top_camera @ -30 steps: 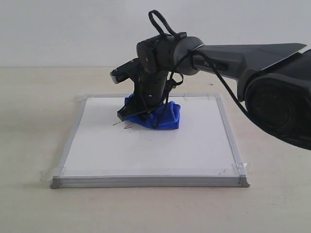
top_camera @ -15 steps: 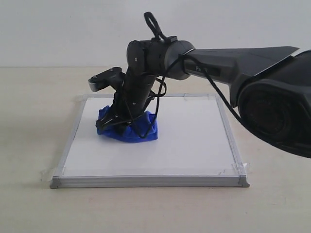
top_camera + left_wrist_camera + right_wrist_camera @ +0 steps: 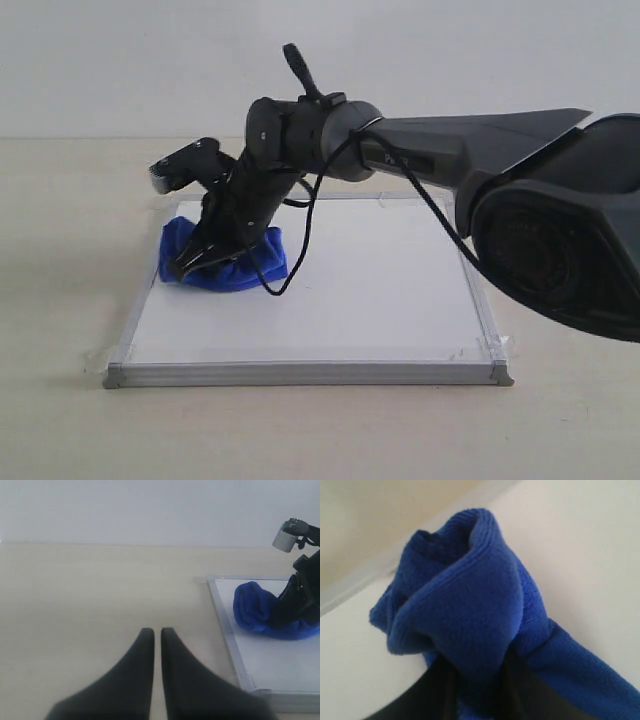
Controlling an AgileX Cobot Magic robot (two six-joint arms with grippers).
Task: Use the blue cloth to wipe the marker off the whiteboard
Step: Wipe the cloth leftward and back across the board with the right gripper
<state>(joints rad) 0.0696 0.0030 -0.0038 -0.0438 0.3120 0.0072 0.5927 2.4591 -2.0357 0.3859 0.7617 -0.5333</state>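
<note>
The whiteboard [image 3: 360, 300] lies flat on the table, silver-framed. My right gripper [image 3: 200, 262] is shut on the blue cloth [image 3: 222, 260] and presses it onto the board near its far left edge. In the right wrist view the bunched blue cloth [image 3: 470, 610] fills the middle and lower part of the frame, pinched between the dark fingers [image 3: 432, 692]. No red marker lines show on the white surface; any that lie under the cloth are hidden. My left gripper [image 3: 156, 632] hovers shut over bare table beside the board's left frame, holding nothing. The left wrist view also shows the blue cloth [image 3: 260, 612] on the whiteboard [image 3: 280, 660].
The board's aluminium frame [image 3: 300, 374] has grey corner pieces and tape at the corners. Beige tabletop [image 3: 60, 220] surrounds the board, and a plain pale wall stands behind. The right arm [image 3: 450, 150] reaches across the board from the right.
My right gripper has dragged the blue cloth leftwards across the board, over the spot where red marker lines showed a second ago. Those lines are no longer visible.
</note>
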